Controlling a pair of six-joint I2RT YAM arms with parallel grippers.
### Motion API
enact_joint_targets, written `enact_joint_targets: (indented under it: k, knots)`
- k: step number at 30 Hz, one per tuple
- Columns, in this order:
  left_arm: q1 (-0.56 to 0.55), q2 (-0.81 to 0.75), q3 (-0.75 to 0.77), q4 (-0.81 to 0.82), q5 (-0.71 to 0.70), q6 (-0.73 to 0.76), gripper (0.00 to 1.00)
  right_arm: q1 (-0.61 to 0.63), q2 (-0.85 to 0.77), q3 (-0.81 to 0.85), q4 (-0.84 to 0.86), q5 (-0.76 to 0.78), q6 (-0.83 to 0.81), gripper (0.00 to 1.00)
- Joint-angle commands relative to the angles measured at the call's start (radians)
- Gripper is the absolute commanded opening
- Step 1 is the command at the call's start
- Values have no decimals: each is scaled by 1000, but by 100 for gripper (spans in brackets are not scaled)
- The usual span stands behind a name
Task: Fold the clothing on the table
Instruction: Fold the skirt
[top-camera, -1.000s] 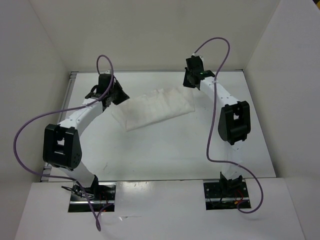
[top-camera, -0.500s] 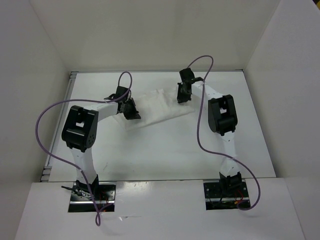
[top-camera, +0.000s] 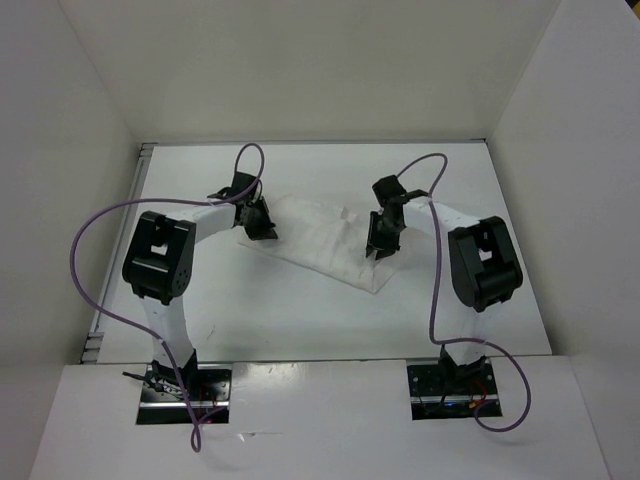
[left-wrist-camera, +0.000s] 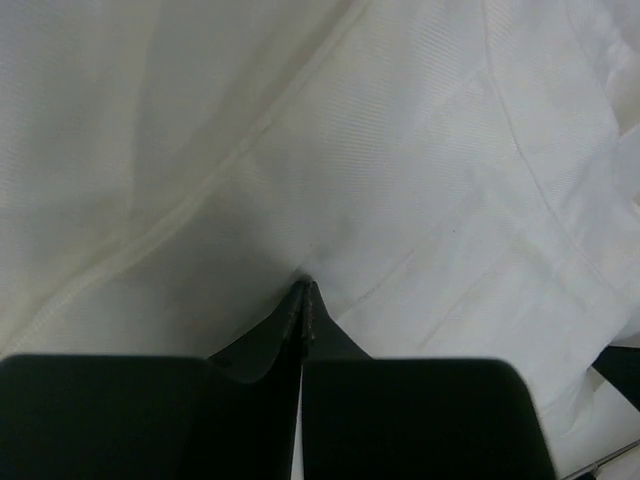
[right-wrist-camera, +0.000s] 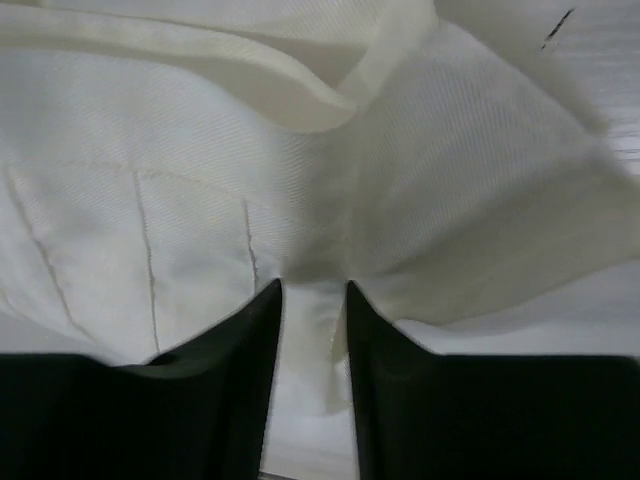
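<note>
The clothing (top-camera: 320, 235), thin white pleated fabric, lies as a slanted band across the far middle of the table (top-camera: 300, 315). My left gripper (top-camera: 262, 228) is at its left end. In the left wrist view that gripper (left-wrist-camera: 304, 285) is shut, its tips pressing on the clothing (left-wrist-camera: 400, 150). My right gripper (top-camera: 378, 248) is over the band's right part. In the right wrist view it (right-wrist-camera: 314, 290) stands a little open, with a loose strip of the clothing (right-wrist-camera: 200, 200) lying between its fingers (right-wrist-camera: 250, 340). A folded hem curls above them.
White walls close in the table on the left, far and right sides. A thin metal rim (top-camera: 145, 160) runs along the left edge. Purple cables (top-camera: 100, 225) loop from both arms. The arm bases (top-camera: 185, 390) sit at the near edge.
The right gripper has moved from the clothing's far right edge toward the near right, drawing the fabric out that way, and its jaws have widened. The left gripper has come down onto the left end.
</note>
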Motion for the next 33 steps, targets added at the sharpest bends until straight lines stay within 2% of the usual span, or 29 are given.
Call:
enact_joint_targets:
  k: [1, 5, 13, 17, 18, 19, 24, 33]
  knots:
    - [6, -77, 45, -46, -4, 30, 0, -3, -139, 46, -7, 81, -30, 41]
    - [-3, -157, 45, -56, 28, 39, 0, -29, -188, 70, -44, 91, -50, 58]
    - [-3, -310, -51, -85, 6, 39, 0, -39, -237, -29, -94, 34, 19, 68]
    - [-3, -344, -97, -74, -7, 39, 0, -98, -257, -119, -49, -36, 69, 69]
    - [-3, -344, -97, -74, -17, 39, 0, -130, -257, -133, -48, -49, 79, 78]
    - [-3, -344, -97, -86, -26, 39, 0, -146, -266, -147, -18, -61, 79, 80]
    - [7, -353, -88, -108, -38, 62, 0, -192, -285, -217, 56, -99, 142, 81]
    - [38, -353, -70, -117, -15, 89, 0, -201, -142, -251, 231, -256, 172, 81]
